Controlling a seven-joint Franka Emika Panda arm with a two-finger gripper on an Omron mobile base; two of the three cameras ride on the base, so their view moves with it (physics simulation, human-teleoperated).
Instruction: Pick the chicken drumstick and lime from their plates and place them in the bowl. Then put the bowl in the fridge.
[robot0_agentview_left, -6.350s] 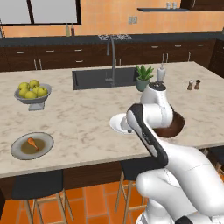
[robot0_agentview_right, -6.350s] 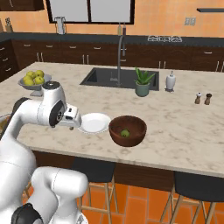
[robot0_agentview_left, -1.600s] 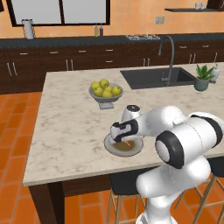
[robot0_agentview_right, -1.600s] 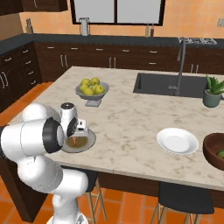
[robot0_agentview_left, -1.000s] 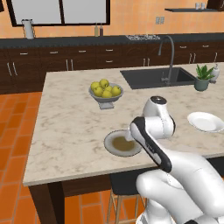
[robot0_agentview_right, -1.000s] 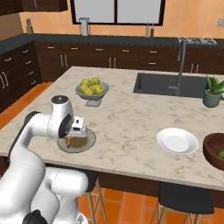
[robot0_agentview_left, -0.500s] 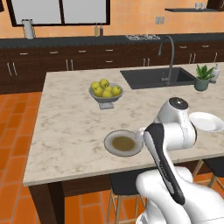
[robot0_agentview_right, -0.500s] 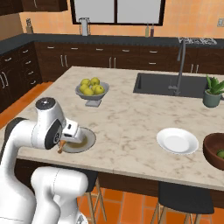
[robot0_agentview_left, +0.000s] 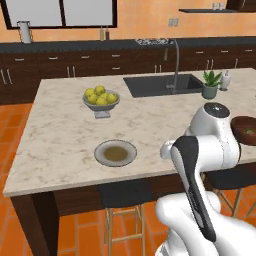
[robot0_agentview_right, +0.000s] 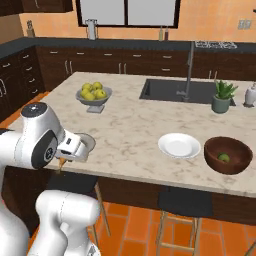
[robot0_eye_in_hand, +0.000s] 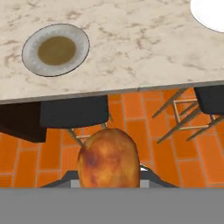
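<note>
Off the bench's front edge, over the floor: chicken drumstick (robot0_eye_in_hand: 109, 158) clamped in gripper (robot0_agentview_right: 64, 161). Grey plate (robot0_agentview_left: 115, 152) vacated; lime (robot0_agentview_right: 224, 157) in bowl (robot0_agentview_right: 227, 155). Step: carrying. Next: release over bowl near the bench's right end.

Glossy browned chicken drumstick (robot0_eye_in_hand: 108, 158), matt veined marble counter (robot0_eye_in_hand: 131, 48), smooth wooden-looking bowl (robot0_agentview_right: 228, 155).

You see the chicken drumstick (robot0_eye_in_hand: 109, 158) cut off at six o'clock, between the fingertips; the white plate (robot0_eye_in_hand: 209, 14) is clipped at one o'clock.
</note>
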